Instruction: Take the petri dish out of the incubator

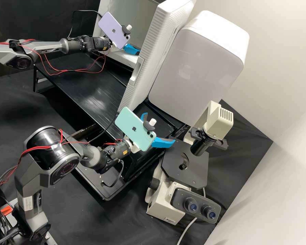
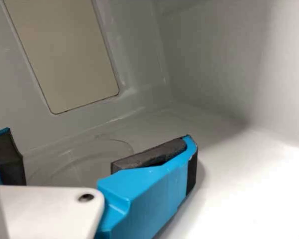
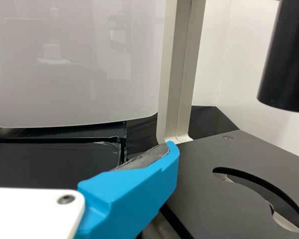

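A clear round petri dish lies on the white floor inside the incubator. My left gripper is open inside the chamber, low over the floor, with a blue finger on either side of the dish. In the high view the left gripper enters the incubator past its open ribbed door. My right gripper is open and holds nothing. It sits outside, beside the microscope stage, with one blue finger showing.
A microscope stands at the bench's right with its black stage and eyepieces. A large white housing rises behind it. A black tray runs along the bench in front of the incubator.
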You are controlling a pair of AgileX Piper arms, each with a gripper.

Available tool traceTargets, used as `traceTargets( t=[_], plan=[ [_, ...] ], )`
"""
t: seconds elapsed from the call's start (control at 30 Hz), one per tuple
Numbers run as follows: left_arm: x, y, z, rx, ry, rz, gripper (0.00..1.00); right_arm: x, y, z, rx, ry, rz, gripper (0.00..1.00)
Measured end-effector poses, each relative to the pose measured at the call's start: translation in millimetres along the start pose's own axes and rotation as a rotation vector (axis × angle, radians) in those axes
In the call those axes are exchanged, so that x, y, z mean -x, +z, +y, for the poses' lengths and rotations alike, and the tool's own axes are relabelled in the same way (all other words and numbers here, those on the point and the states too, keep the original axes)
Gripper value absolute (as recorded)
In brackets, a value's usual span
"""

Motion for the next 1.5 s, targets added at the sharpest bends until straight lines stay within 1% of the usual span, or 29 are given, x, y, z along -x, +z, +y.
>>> traceTargets(
  t=[0.13, 0.17, 0.2, 0.27, 0.33, 0.4, 0.5, 0.53, 0.6, 0.63, 0.83, 1.07, 1.27, 1.5],
  plan=[
    [0.0, 0.9, 0.1, 0.02, -0.007, -0.01, 1.0, 0.0, 0.0, 0.0, 0.0, 0.0, 0.0, 1.0],
    [0.0, 1.0, 0.1, 0.017, -0.008, -0.01, 1.0, 0.0, 0.0, 0.0, 0.0, 0.0, 0.0, 1.0],
    [0.0, 1.0, 0.0, 0.017, -0.008, -0.011, 0.0, 0.0, 0.0, 0.0, 0.0, 0.0, 0.0, 1.0],
    [0.0, 1.3, 0.3, 0.014, -0.005, -0.014, 0.0, 0.0, 0.0, 0.0, 0.0, 0.0, 0.0, 1.0],
    [-0.1, 2.3, -1.9, 0.014, -0.005, -0.026, 0.0, 0.0, 0.0, 0.0, 0.0, 0.0, 0.0, 1.0],
    [0.1, 3.2, -3.6, 0.022, -0.005, -0.037, 0.0, 0.0, 0.0, 0.0, 0.0, 0.0, 0.0, 1.0],
    [0.7, 3.4, -5.3, 0.017, 0.0, -0.053, 0.0, 0.0, 0.0, 0.0, 0.0, 0.0, 0.0, 1.0],
    [0.5, 2.9, -6.3, 0.021, 0.001, -0.058, 0.0, 0.0, 0.0, 0.0, 0.0, 0.0, 0.0, 1.0],
    [1.3, 2.9, -5.8, 0.016, 0.008, -0.067, 0.0, 0.0, 0.0, 0.0, 0.0, 0.0, 0.0, 1.0],
    [0.9, 2.8, -7.8, 0.017, 0.006, -0.072, 0.0, 0.0, 0.0, 0.0, 0.0, 0.0, 0.0, 1.0],
    [1.7, 3.1, -9.6, 0.021, 0.009, -0.09, 0.0, 0.0, 0.0, 0.0, 0.0, 0.0, 0.0, 1.0],
    [2.5, 3.0, -8.9, 0.034, 0.011, -0.099, 0.0, 0.0, 0.0, 0.0, 0.0, 0.0, 0.0, 1.0],
    [2.6, 3.4, -9.0, 0.031, 0.01, -0.103, 0.0, 0.0, 0.0, 0.0, 0.0, 0.0, 0.0, 1.0],
    [2.9, 3.3, -9.4, 0.038, 0.009, -0.115, 0.0, 0.0, 0.0, 0.0, 0.0, 0.0, 0.0, 1.0]
  ],
)
